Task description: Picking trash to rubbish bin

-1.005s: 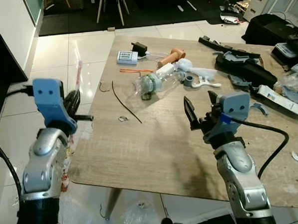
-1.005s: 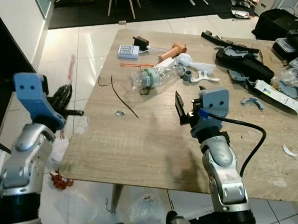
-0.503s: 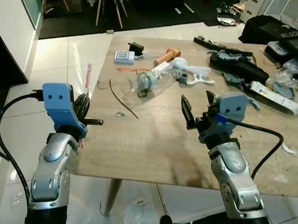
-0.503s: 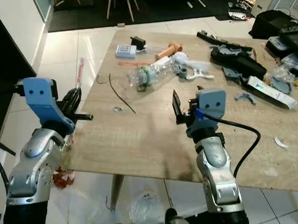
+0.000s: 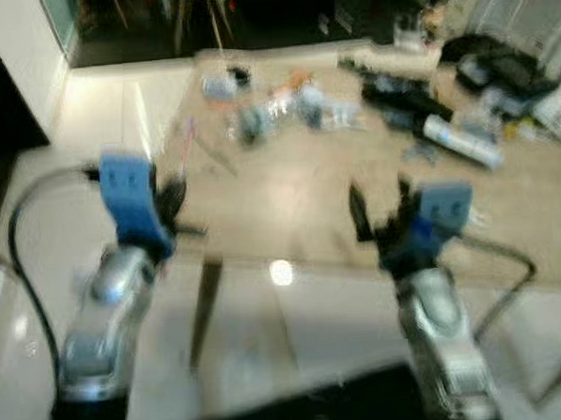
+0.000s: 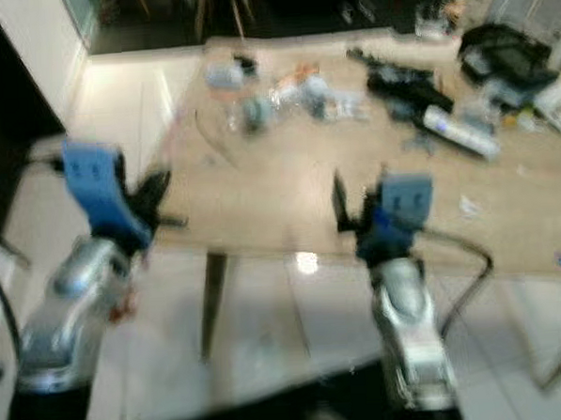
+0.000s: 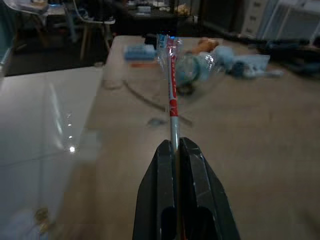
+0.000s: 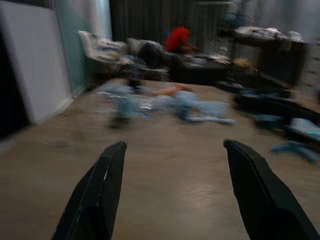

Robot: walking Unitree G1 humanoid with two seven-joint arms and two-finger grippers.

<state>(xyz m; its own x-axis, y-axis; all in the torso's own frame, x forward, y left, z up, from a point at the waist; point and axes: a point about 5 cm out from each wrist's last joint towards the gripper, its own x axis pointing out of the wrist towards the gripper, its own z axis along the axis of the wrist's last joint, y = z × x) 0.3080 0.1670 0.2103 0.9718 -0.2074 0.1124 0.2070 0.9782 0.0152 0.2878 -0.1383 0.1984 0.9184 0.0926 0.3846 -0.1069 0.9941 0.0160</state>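
One piece is in hand, a thin red-and-clear wrapped straw [image 7: 172, 95] pinched in the left gripper [image 7: 176, 150]'s closed jaws, while the right gripper [image 8: 175, 150] gapes empty and the plastic bottle [image 7: 192, 67] waits at twelve o'clock on the worktop [image 7: 240, 135], no bin reached yet.

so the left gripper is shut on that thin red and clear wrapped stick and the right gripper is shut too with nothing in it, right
Not quite. The left gripper is indeed shut on the thin red and clear wrapped stick, but the right gripper is open, not shut. The right wrist view shows its two black fingers spread wide apart with nothing between them, above the wooden table.
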